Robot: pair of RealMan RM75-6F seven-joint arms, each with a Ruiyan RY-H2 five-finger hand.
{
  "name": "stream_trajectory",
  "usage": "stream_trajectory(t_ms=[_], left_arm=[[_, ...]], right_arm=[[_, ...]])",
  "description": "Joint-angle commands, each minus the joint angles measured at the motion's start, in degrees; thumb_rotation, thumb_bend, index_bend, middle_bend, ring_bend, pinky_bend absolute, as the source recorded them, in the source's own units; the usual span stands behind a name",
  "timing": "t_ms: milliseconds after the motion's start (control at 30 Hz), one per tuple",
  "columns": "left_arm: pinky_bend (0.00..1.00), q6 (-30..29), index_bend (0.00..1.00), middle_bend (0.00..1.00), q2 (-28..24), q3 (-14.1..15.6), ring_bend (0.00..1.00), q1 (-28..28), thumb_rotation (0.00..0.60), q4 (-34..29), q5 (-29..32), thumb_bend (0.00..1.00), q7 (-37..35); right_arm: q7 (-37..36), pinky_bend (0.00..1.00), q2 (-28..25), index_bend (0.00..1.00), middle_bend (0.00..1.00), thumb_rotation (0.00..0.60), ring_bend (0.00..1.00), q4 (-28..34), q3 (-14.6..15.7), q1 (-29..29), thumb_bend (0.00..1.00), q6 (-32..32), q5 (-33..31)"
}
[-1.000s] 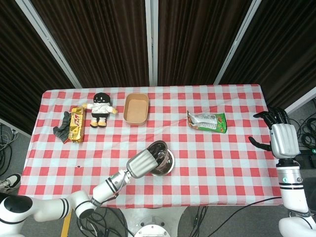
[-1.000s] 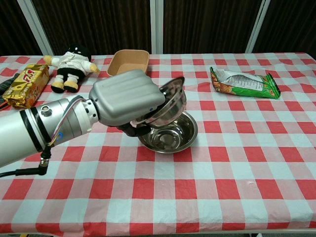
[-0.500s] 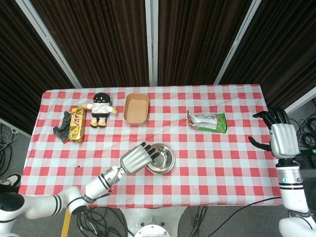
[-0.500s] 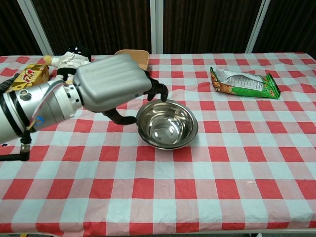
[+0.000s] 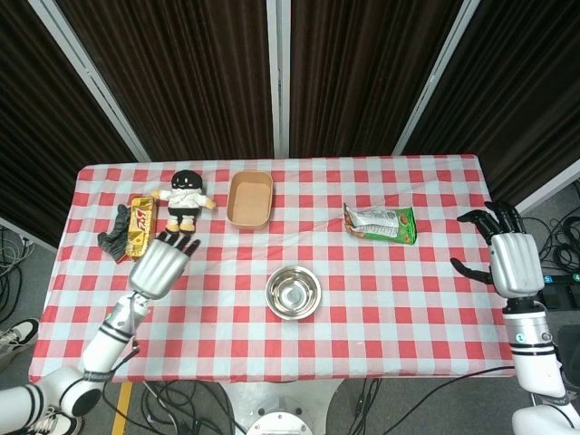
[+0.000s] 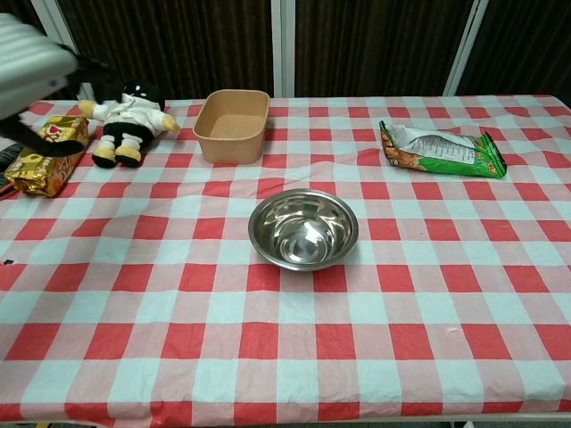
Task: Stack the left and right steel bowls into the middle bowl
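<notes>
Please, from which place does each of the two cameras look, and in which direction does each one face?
Head view: high above the near table edge, looking steeply down; shows the open left hand and open right hand with their forearms.
Chest view: low at the near edge, facing across the table toward the dark curtains; only part of the left hand shows.
Both share the shiny steel bowl, tan rectangular tray and green snack bag.

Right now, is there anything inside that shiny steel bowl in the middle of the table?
The steel bowl shows only a bare, shiny inside with reflections; no loose item lies in it. Whether other bowls are nested in it cannot be told from these views, and the checked tablecloth under it is covered.
</notes>
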State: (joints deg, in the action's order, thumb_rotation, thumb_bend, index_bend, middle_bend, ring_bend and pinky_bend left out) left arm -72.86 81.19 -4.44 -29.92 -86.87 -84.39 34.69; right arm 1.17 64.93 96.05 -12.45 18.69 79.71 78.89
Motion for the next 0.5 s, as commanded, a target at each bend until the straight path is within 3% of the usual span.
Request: stream_trajectory(t_ms=[33, 100, 200, 500], left_arm=[[0.40, -7.65, 0.33, 0.32, -2.06, 2.94, 0.28, 9.20, 0.600, -0.85, 4.35, 0.20, -9.40], [0.32, -10.96, 0.27, 0.25, -1.39, 3.48, 0.20, 12.66, 0.600, -0.33, 4.84, 0.15, -15.83], [0.28, -14.20, 0.25, 0.23, -1.11, 4.54, 0.19, 16.19, 0.600, 1.73, 4.48, 0.13, -20.61], [0.28, -14.74, 0.25, 0.24, -2.27, 4.13, 0.18, 18.98, 0.600, 1.74, 5.00, 0.13, -22.52]], right_arm=[[1.01, 0.06, 0.50, 0.28, 0.26, 0.600, 0.10, -0.50, 1.87, -1.04, 0.04, 1.27, 2.46], [1.91, 0.03, 1.23, 0.27, 0.24, 0.600, 0.07, -1.40, 2.97, -1.66, 0.04, 2.23, 4.04], [2.54, 0.01, 2.46, 0.26, 0.22, 0.600, 0.05, -2.37, 4.17, -2.49, 0.04, 2.90, 4.93], [3.07, 0.01, 4.46, 0.25, 0.22, 0.600, 0.05, -3.26, 5.47, -3.10, 0.04, 2.21, 5.39]])
